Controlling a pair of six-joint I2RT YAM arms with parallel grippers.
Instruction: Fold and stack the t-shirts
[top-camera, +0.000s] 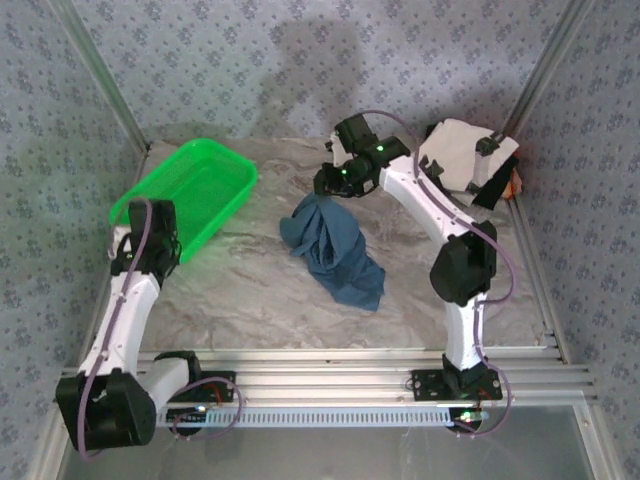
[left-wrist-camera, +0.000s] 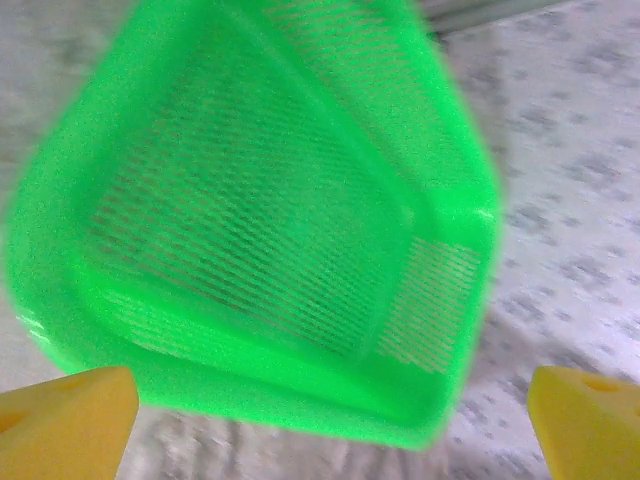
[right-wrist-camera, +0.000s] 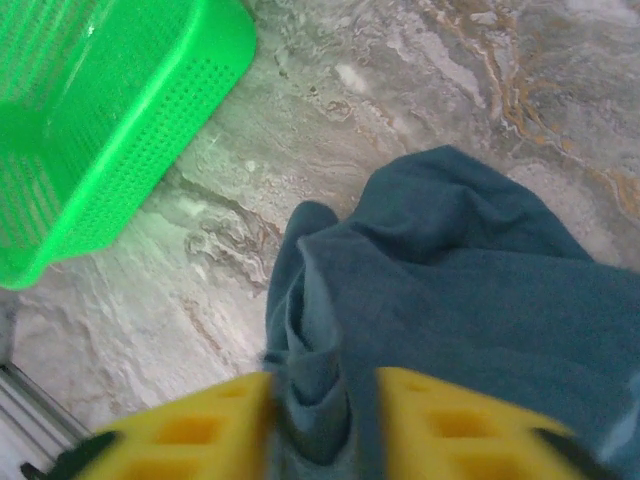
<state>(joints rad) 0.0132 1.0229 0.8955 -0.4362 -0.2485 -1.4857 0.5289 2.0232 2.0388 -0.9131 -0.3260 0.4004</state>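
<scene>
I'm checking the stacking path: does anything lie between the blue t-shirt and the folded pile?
Nothing visible lies on the table between the blue t-shirt and the folded pile; just the right arm crosses above that stretch.

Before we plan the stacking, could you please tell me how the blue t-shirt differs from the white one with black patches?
The dusty-blue t-shirt lies crumpled in the middle of the table; the white t-shirt sits folded in the far right corner. The blue one is plain, while the white one has black patches. Both are soft cloth.
</scene>
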